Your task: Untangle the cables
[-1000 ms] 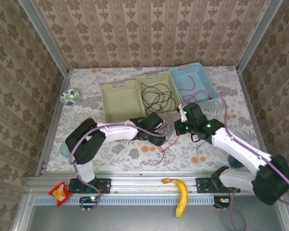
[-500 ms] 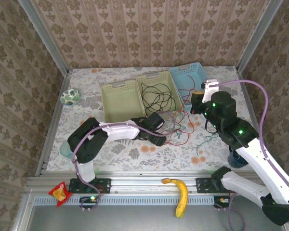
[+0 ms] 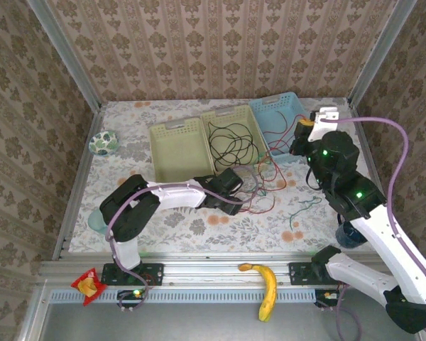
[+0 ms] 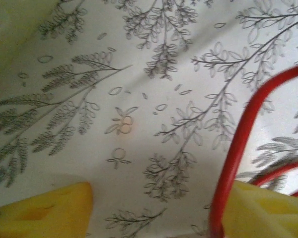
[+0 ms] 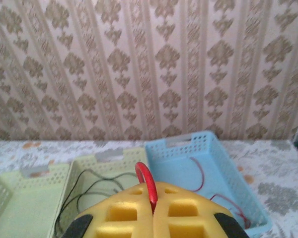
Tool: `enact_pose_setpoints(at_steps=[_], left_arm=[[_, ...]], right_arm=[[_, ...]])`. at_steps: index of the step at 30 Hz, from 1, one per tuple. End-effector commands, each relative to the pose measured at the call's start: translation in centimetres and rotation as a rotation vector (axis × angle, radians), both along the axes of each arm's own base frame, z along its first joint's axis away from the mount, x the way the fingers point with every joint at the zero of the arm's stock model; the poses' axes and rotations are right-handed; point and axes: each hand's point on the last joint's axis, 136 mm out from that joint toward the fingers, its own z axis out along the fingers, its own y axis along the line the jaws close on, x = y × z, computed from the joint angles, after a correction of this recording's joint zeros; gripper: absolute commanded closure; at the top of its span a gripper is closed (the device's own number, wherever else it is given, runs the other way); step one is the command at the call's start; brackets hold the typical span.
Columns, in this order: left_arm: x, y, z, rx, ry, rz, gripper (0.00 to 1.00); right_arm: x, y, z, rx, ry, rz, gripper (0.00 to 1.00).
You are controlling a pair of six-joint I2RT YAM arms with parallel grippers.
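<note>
- from above: right gripper (image 3: 307,128) holds the red cable (image 3: 268,207) high near the table's (image 3: 128,135) far right corner.
- left wrist: left gripper (image 4: 154,213) gapes wide, red cable (image 4: 236,144) beside one pad (image 4: 268,208).
- right wrist: pads (image 5: 184,213) pinch its limp, light loop; we'd grip such slack bends.

— Where's the black cable (image 3: 229,144)?
— Loosely coiled in the middle pale green basket (image 3: 224,111), far side.
— The red cable (image 3: 261,200)?
— Thin loops sprawl mid-table. Strands lift rightward to the right gripper (image 5: 153,212), whose yellow pads pinch it. More red lies in the blue basket (image 3: 275,101).
— The green cable (image 3: 303,207)?
— A small squiggle flat on the table, right of the red loops.
</note>
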Motion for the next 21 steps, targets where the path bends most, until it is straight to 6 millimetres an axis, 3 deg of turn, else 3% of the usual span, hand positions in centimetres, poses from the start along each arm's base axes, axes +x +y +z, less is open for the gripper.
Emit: enact_pose_setpoints(at_steps=[1,6,8,16,21], left_arm=[[-2.8,1.4,-3.1,0.05,0.115,-0.012,0.5],[-3.2,1.6,-3.8,0.058,0.123,-0.004,0.86],[-3.3,1.7,-3.9,0.068,0.12,-0.009,0.94],[-3.2,2.2,-4.1,0.11,0.104,-0.006,1.0],[-3.2,2.1,-3.8,0.113,0.097,-0.015,1.0]], right_arm=[[-1.6,-3.5,5.1,0.036,-0.153,-0.142,1.0],[-3.0,-6.4,5.9,0.065,-0.19,-0.26,1.0],[-3.6,-7.5,6.1,0.077,-0.201,-0.308,1.0],[-5.4,-11.2,5.7,0.096,-0.207,-0.467,1.0],[-5.1,-10.8,5.9,0.105,-0.21,-0.421,1.0]])
